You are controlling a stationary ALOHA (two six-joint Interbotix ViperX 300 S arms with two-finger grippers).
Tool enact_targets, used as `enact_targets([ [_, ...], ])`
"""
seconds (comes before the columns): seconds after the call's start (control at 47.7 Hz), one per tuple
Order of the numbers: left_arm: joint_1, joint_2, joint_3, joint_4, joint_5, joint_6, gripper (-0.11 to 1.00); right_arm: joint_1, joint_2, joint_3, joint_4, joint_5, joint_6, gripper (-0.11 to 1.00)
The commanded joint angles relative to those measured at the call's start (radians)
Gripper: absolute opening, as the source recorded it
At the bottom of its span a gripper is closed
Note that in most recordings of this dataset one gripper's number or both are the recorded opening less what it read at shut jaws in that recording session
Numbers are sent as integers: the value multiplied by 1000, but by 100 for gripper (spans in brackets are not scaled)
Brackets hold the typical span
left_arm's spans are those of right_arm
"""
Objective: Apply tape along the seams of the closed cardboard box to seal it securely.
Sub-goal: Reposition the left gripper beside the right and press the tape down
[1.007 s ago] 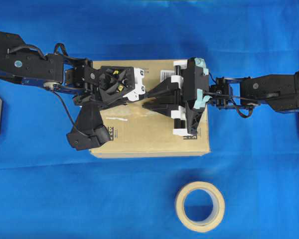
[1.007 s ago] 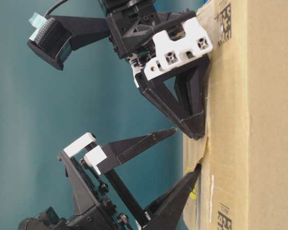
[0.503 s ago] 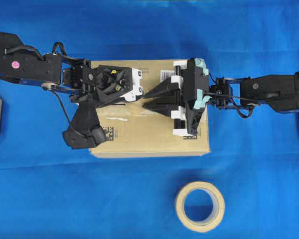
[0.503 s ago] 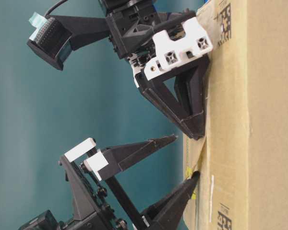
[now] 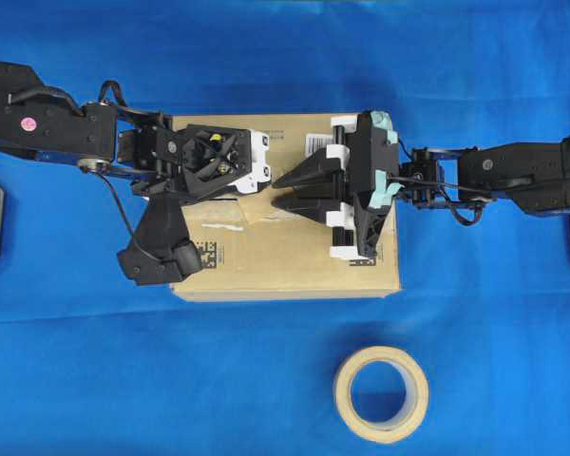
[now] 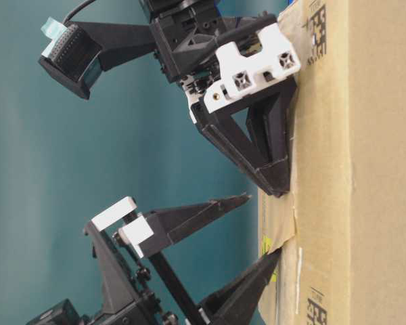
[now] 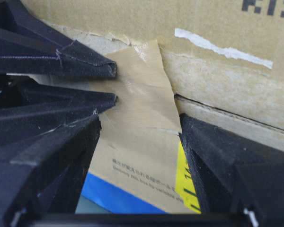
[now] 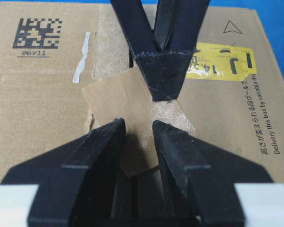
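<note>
The right end effector [image 5: 283,190] reaches in from the right of the overhead view, its two fingers a little apart and holding nothing, their tips resting on the tape [image 8: 114,97] atop the cardboard box [image 5: 285,256]. Facing it, the left end effector [image 6: 260,227] stands with its jaws spread wide, gripping nothing: seen from table level, one fingertip [image 6: 274,256] meets the box top at the tape's edge while the other hangs clear above it. The tape, a tan square patch, lies across the seams [image 7: 227,113], the dark line between the two top flaps, near the middle of the box top, one corner looking slightly lifted in the left wrist view. A yellow sticker [image 8: 220,64] sits just beside the patch, and black square codes mark the near corners. The box rests on a blue tabletop [image 5: 76,380], with a beige tape roll [image 5: 381,393] lying well apart in front of it.
</note>
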Motion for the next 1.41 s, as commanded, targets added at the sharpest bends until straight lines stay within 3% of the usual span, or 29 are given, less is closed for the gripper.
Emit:
enact_targets([
  [0.0,2,-46,-2,3,-11,-5,67,3,-9,-6,3,-2,-2,35],
  [0.21,0,-135,80,-18,-156,-98,67,5,-15,0,3,2,0,35],
  [0.357,-14,-193,149,-44,-354,-227,67,5,-17,-2,3,-2,-2,35],
  [0.462,-35,-213,178,-91,-474,-339,66,5,-17,-2,3,-3,0,35],
  [0.545,-46,-218,186,-146,-543,-460,65,5,-17,-3,3,-5,-2,35],
  [0.755,-49,-206,186,-144,-563,-807,60,-3,-20,-9,3,-20,-2,35],
  [0.881,-49,-215,198,-143,-577,-977,41,-17,-34,-8,9,-31,-2,28],
  [0.965,-49,-222,225,-141,-607,-1075,24,-21,-44,-11,9,-34,-2,13],
  [1.028,-49,-219,249,-141,-649,-1118,8,-21,-46,-12,9,-34,-5,0],
  [1.091,-46,-210,267,-141,-696,-1154,0,-23,-46,-15,9,-29,-8,0],
  [1.385,-35,-106,293,-141,-848,-1215,0,-25,-40,-43,9,-29,-12,0],
])
